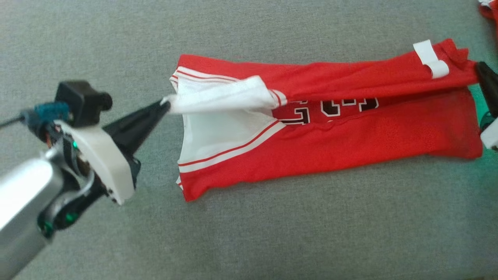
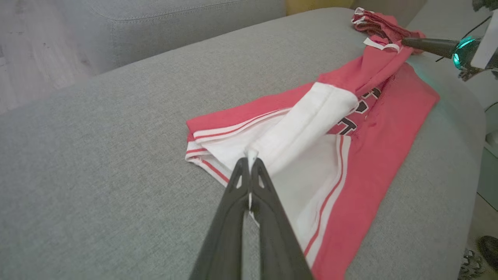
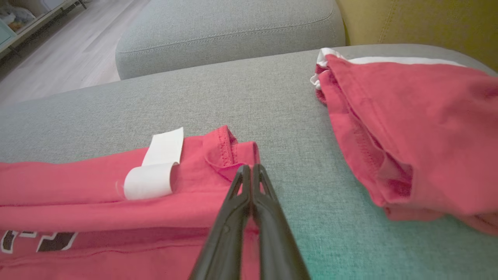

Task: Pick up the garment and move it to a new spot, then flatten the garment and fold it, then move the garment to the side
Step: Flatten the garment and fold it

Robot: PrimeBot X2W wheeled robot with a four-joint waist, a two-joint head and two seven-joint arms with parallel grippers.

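Dark tapered left pincer (image 1: 165,104) nips the long red-and-white mesh garment (image 1: 350,128).

The jersey (image 1: 350,136) lies left to right on the sofa seat (image 1: 249,233), its far edge folded over toward the near side. The left gripper (image 1: 165,104) meets its left end, and the right gripper (image 1: 479,69) meets its far right corner, beside the label (image 1: 430,58). Another folded garment (image 3: 420,128) lies farther right, apart.
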